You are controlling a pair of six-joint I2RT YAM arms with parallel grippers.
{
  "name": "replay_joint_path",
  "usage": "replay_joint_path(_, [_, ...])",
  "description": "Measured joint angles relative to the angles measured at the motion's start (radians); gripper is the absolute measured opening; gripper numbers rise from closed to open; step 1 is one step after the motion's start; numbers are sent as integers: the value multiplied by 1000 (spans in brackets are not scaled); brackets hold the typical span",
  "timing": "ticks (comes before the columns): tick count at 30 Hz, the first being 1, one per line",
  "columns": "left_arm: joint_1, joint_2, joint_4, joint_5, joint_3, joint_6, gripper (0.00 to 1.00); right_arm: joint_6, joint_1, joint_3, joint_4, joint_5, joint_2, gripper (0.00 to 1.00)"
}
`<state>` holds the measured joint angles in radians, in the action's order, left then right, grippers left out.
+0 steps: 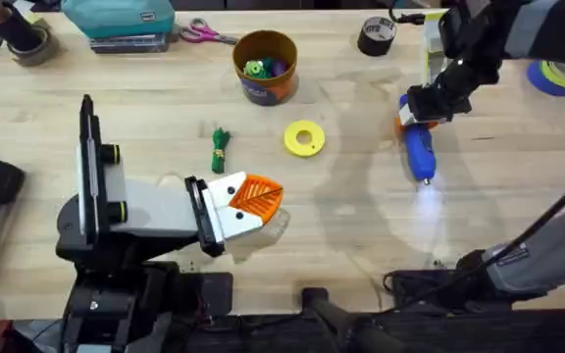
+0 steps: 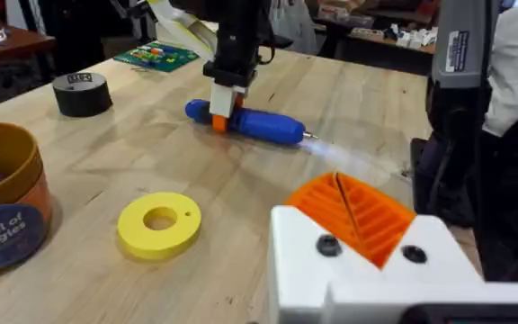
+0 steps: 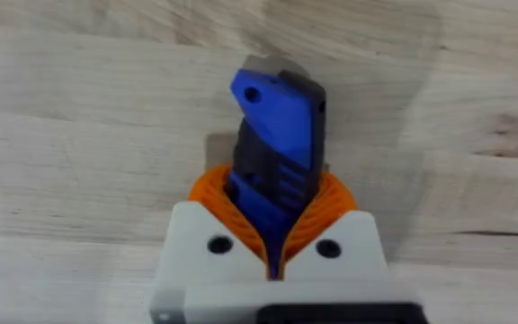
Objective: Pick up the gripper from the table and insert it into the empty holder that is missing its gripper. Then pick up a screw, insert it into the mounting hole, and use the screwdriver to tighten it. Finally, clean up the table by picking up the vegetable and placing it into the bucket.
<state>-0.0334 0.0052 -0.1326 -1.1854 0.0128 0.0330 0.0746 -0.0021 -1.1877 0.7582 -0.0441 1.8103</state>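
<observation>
My left gripper (image 1: 268, 196) is held well above the table, shut, pointing right. Both of its white holder blocks (image 2: 367, 270) carry an orange ribbed gripper pad (image 2: 358, 211), and the pads meet with nothing between them. Far right, my right gripper (image 1: 430, 106) is shut on the rear half of the blue screwdriver (image 1: 420, 152). The screwdriver (image 2: 263, 124) lies flat at table level with its lit tip toward the near edge. In the right wrist view the screwdriver (image 3: 277, 135) sits clamped between the orange pads (image 3: 317, 211). The dark green vegetable (image 1: 221, 150) lies beyond the left gripper. The yellow-orange bucket (image 1: 265, 66) stands at the back.
A flat yellow disc (image 1: 304, 138) lies between the vegetable and the screwdriver. A black tape roll (image 1: 377, 35), scissors (image 1: 204, 34) and a teal box (image 1: 121, 20) line the far edge. A blue tape roll (image 1: 557, 76) sits far right.
</observation>
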Motion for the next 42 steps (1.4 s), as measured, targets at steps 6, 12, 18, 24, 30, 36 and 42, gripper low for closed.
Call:
replay_joint_path(6, [0, 0, 0, 0, 0, 0, 10, 0, 0, -6, 17, 13, -9, 24])
replay_joint_path(12, [0, 0, 0, 0, 0, 0, 10, 0, 2, -80, 63, 35, -114, 24])
replay_joint_path(18, [0, 0, 0, 0, 0, 0, 10, -1, 4, -247, 52, 96, -292, 24])
replay_joint_path(24, [0, 0, 0, 0, 0, 0, 10, -8, 12, -349, -21, 195, -438, 24])
replay_joint_path(30, [0, 0, 0, 0, 0, 0, 10, -20, 65, -354, -176, 293, -529, 24])
replay_joint_path(36, [0, 0, 0, 0, 0, 0, 10, -59, 154, -354, -364, 392, -578, 24])
replay_joint_path(42, [0, 0, 0, 0, 0, 0, 10, -94, 246, -354, -526, 514, -586, 24])
